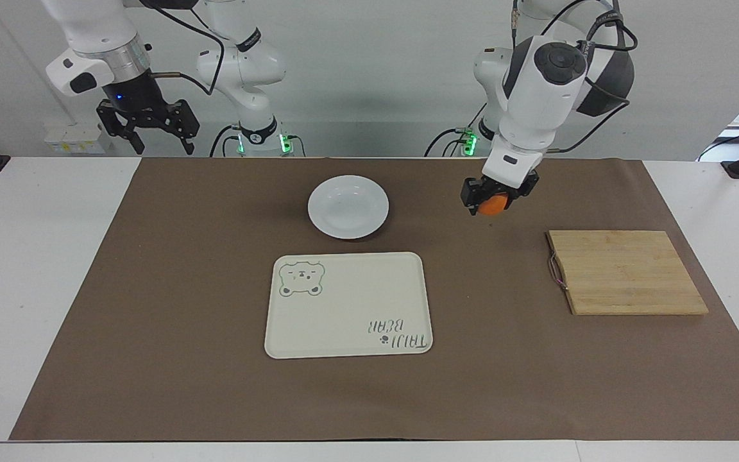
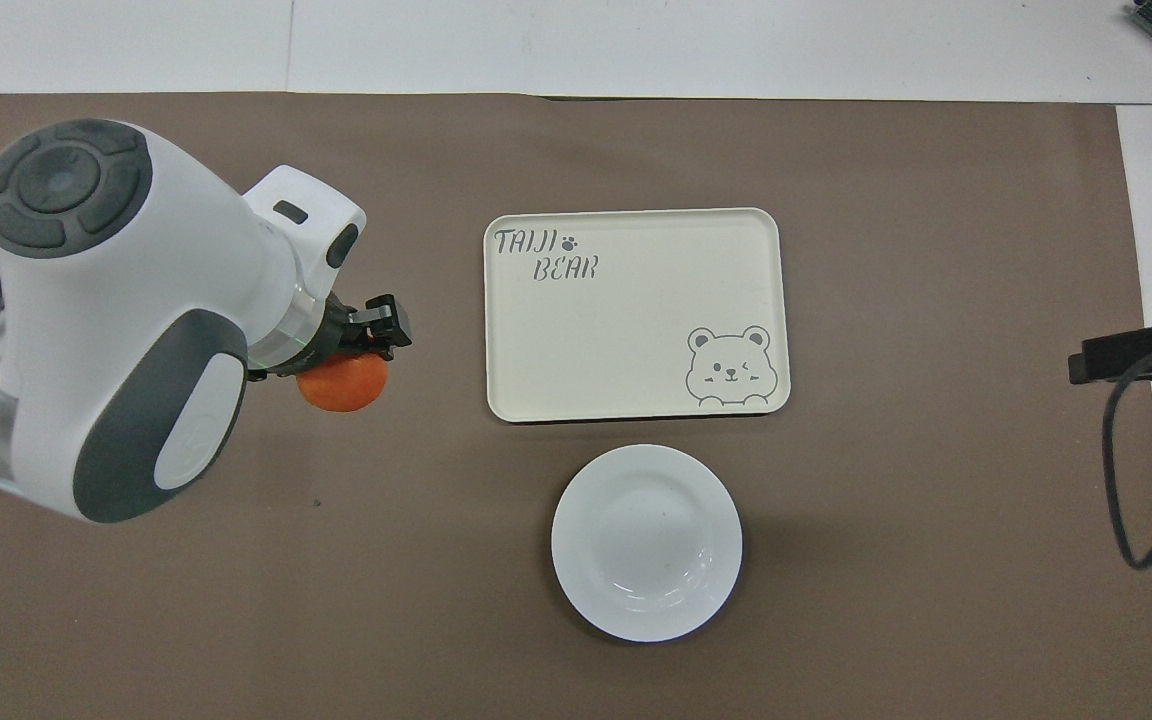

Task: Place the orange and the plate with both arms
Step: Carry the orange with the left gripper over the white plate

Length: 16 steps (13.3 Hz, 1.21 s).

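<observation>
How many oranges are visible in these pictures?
1. The orange is held in the shut left gripper, in the air over the brown mat. None other shows.

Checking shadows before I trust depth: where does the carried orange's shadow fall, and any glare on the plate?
Facing view: the orange, in the left gripper, casts only a faint soft patch on the brown mat. Overhead view: small highlights on the plate rim; the arm hides the cutting board.
</observation>
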Tool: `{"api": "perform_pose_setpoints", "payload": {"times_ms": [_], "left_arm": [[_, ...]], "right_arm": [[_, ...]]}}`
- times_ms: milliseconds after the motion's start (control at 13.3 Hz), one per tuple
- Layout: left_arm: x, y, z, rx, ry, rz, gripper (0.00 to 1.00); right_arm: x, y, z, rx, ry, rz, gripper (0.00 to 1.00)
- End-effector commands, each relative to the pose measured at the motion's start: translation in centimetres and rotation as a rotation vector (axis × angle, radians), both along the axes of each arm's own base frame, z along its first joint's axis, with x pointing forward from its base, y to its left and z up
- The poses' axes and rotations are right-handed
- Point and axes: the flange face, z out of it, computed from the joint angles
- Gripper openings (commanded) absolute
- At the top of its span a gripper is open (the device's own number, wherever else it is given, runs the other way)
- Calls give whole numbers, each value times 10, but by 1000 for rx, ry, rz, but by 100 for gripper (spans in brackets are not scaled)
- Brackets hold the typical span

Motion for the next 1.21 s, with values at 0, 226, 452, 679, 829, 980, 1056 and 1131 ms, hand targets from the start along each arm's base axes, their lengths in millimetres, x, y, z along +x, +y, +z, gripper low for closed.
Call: {"api": "perform_pose_setpoints", "payload": {"times_ms": [0,226,452,679,829,980,1056,1131], "left_arm": [[-26,-25,-3,-35,-17,30,0],[-48,-65,-25,-47,-30,35,0],[-71,-103,-34,-59,-41,24,0],[-102,-152,-64,-75,-52,7,0],[-119,-171,-82,-87,-62,-18,0],[-136,-196,-103,-89,-57,-27,0],[-145,-212,-112,-105,-68,-28,0],[-153,-224,-120,-116,-75,-33,0]], "right_arm": [[-2,-2,2,-6,4,-23,100],[-2,-2,2,-8,5,-24,100],[-2,-2,2,-8,5,-24,100],[-2,-2,2,-6,5,-24,100],[-2,-2,2,-6,5,-24,100],[-2,-2,2,-6,5,-24,100],[-2,-2,2,-8,5,-24,100],[-2,-2,2,-6,5,-24,100]]}}
